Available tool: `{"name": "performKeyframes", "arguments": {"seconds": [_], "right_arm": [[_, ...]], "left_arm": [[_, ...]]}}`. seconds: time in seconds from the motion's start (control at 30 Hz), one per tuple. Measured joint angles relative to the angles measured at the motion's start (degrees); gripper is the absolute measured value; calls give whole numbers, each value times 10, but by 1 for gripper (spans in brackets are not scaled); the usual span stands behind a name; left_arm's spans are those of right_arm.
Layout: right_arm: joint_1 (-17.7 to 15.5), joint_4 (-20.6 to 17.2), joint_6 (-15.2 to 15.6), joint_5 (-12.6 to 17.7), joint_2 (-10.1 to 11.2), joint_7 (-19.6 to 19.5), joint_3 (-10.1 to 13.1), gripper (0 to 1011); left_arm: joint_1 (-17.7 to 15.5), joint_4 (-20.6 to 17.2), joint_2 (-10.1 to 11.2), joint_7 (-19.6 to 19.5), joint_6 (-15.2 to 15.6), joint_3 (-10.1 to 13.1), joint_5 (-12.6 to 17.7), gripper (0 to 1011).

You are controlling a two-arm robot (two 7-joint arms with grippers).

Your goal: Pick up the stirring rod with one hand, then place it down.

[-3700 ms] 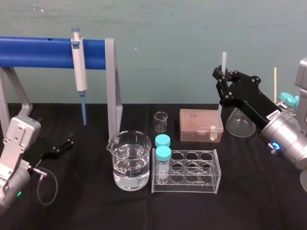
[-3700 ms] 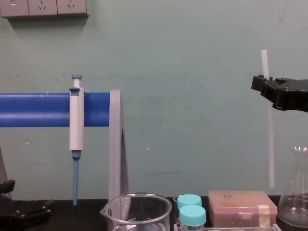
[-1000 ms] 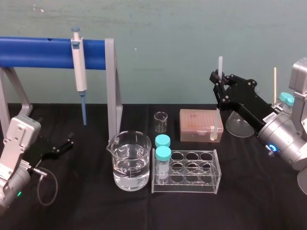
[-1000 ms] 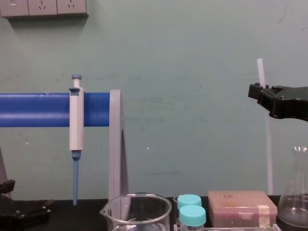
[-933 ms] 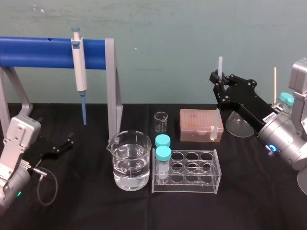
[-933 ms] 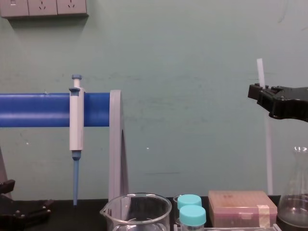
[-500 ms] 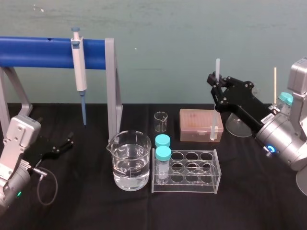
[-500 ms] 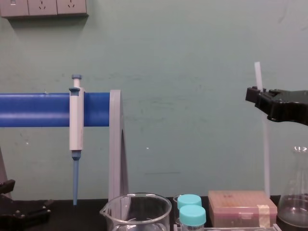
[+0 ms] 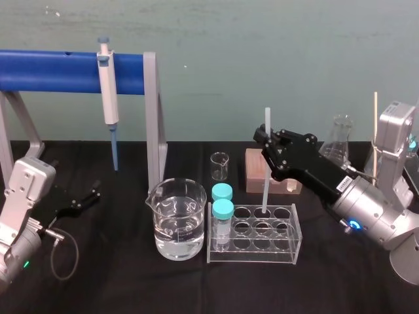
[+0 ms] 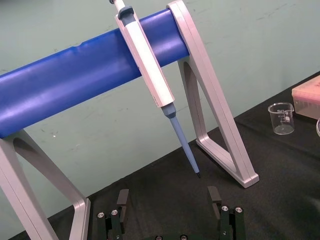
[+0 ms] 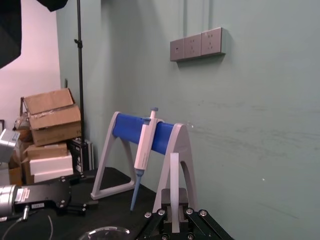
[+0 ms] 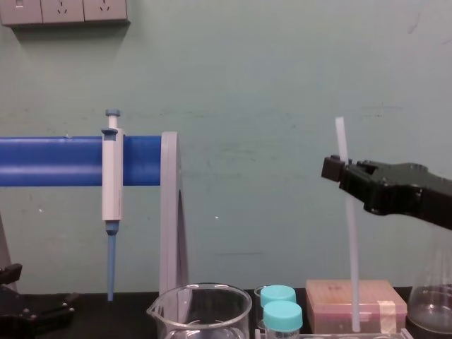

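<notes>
My right gripper (image 9: 266, 139), clamping stirring rod (image 9: 264, 190), is swinging from tip box (image 9: 255, 171) to centre-frame tube rack (image 9: 288, 256); set-down nearing. Left gripper (image 9: 91, 195) idling wide, lower left.

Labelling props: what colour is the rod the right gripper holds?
Translucent white; stirring rod in right gripper, best in chest view.

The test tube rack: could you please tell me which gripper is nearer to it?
Right. The right gripper, shut on the stirring rod, hangs above the test tube rack; the left gripper rests open far to the rack's left.
</notes>
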Motion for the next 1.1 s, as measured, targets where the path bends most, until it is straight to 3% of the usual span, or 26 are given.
{"name": "performKeyframes", "arguments": {"seconds": [0.3, 1.1], "right_arm": [[2, 21, -28, -17, 1, -8, -11, 66], [5, 77, -86, -31, -26, -7, -11, 66]], "left_arm": [[0, 0, 0, 0, 0, 0, 0, 1000], [0, 0, 0, 0, 0, 0, 0, 1000]]}}
